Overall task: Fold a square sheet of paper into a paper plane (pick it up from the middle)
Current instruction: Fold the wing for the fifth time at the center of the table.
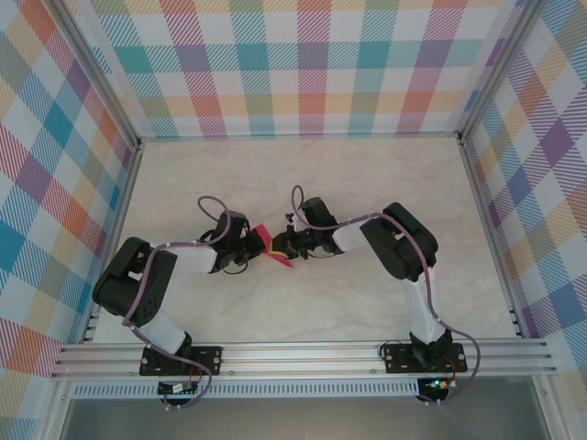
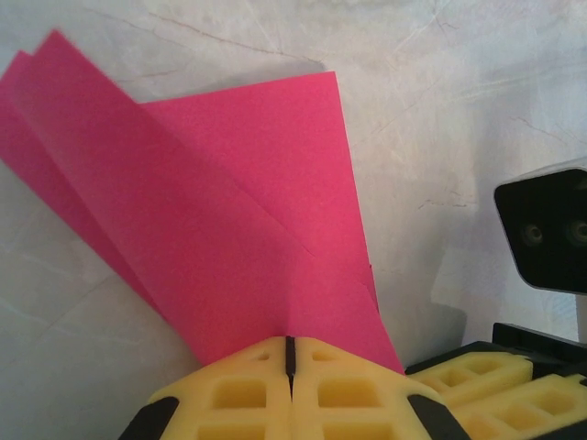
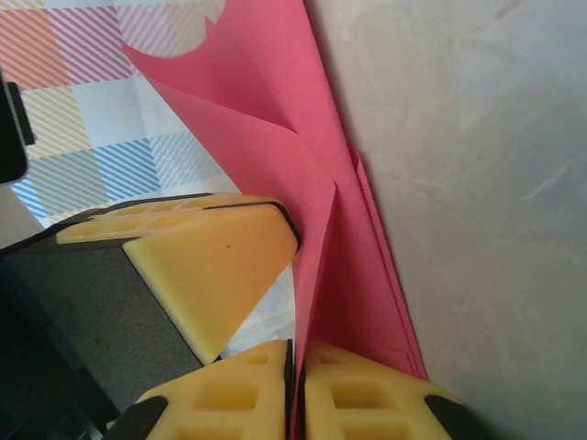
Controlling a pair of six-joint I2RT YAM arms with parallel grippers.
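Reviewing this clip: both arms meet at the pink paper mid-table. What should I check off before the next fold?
1. Left gripper shut on the pink paper: ok.
2. Right gripper shut on the same paper: no, it is opening.
3. Paper untorn where visible: ok.
4. Paper clear of the table: cannot tell.
5. Left fingers apart from right fingers: cannot tell, they sit very close.
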